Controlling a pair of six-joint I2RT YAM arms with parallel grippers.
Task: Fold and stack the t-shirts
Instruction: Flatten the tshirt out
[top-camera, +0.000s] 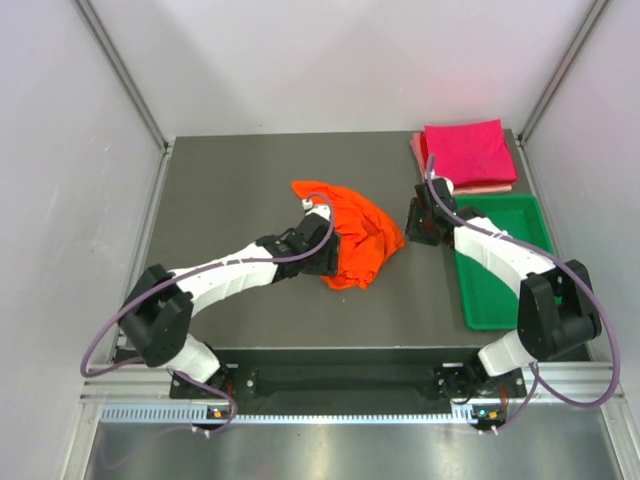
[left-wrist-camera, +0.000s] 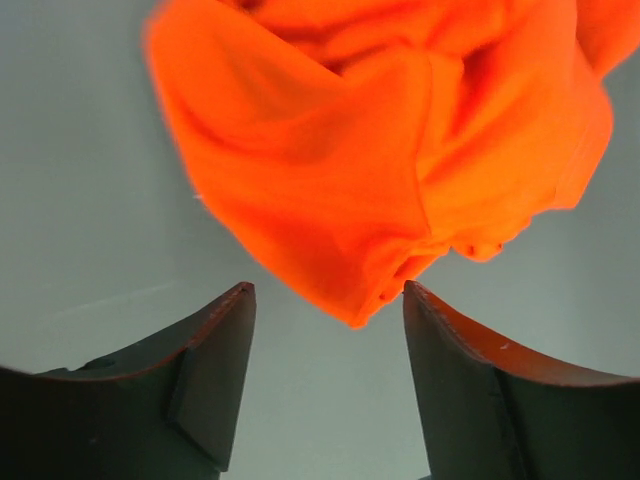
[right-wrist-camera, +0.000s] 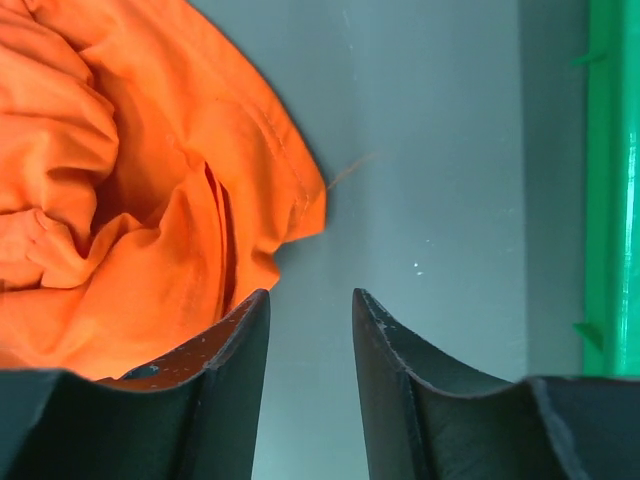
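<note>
Top external view: orange t-shirt (top-camera: 355, 235) lies crumpled. Left hand (left-wrist-camera: 328, 292) wide, right hand (right-wrist-camera: 310, 295) narrower — both empty at its edges, seemingly ready to spread it.

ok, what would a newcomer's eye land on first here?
The crumpled bright orange t-shirt mid-table, with the left tool and right tool flanking it, jaws apart. Next, the folded magenta t-shirt on a pale pink one at the far right corner, and the green tray on the near side of that stack.
</note>
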